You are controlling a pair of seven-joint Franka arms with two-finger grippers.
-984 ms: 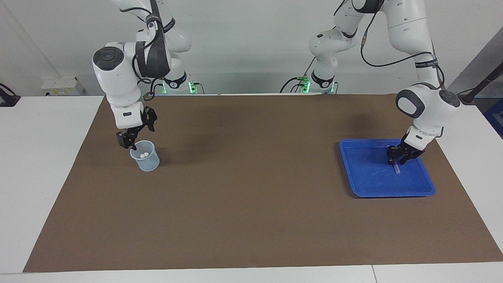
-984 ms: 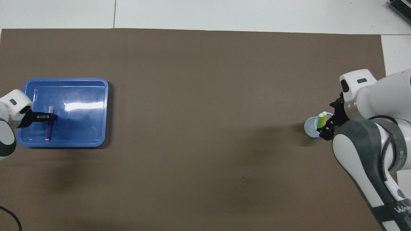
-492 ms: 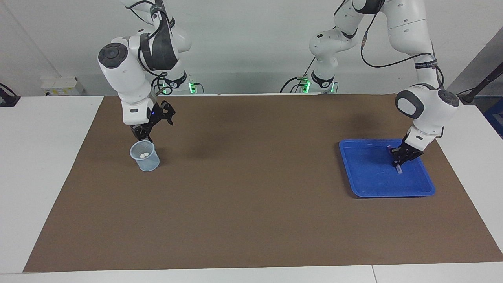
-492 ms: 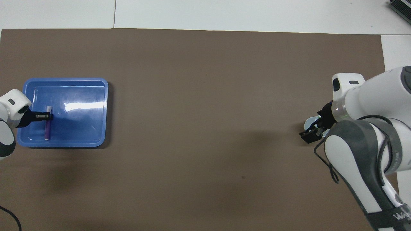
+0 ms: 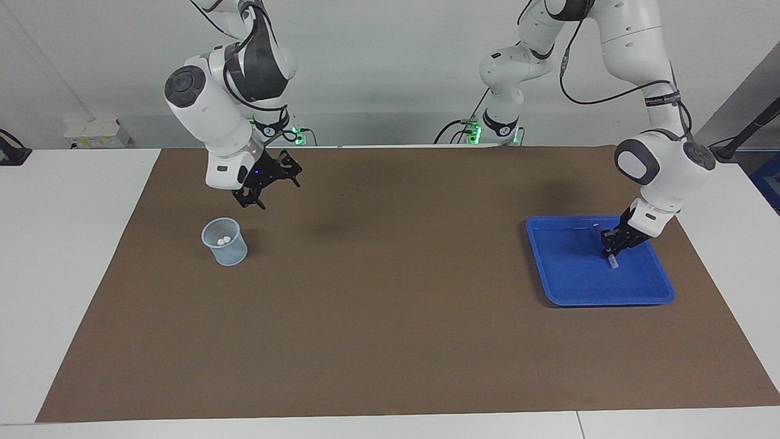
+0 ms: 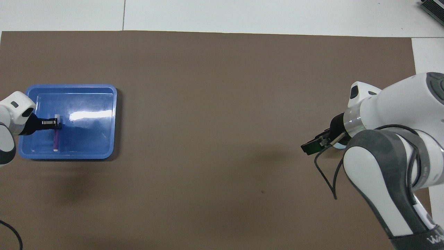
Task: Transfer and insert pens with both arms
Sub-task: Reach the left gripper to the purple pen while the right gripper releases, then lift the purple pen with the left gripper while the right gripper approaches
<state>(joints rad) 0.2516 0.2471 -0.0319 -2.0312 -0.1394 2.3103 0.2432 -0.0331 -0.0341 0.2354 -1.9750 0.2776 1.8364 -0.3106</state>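
Left gripper (image 5: 611, 250) is down inside the blue tray (image 5: 570, 286), its fingertips pinched together on the purple pen (image 6: 56, 139), which lies flat on the tray floor near the tray's wall at the left arm's end of the table; in the overhead view the black fingers cross the pen close to its whitish end (image 6: 57, 116), the one pointing away from the robots. Nothing else shows in the tray, and most of its glossy blue floor is bare. Right gripper (image 5: 256, 196) hangs in the air with its fingers spread and nothing between them, over bare mat just beside the clear cup (image 5: 225, 242) and a little toward the robots from it. That cup stands upright on the brown mat (image 5: 390, 341) toward the right arm's end of the table, and two whitish pen ends (image 5: 224, 240) show inside its rim; in the overhead view the right arm's wrist covers the cup almost wholly, so the colours of those two pens cannot be told. Tray and cup sit well apart, with a wide stretch of uncluttered mat between them. Each keeps clear of the mat's edges, and the mat itself ends short of the white tabletop (image 5: 61, 244), which shows as a pale border on all sides but the robots'.
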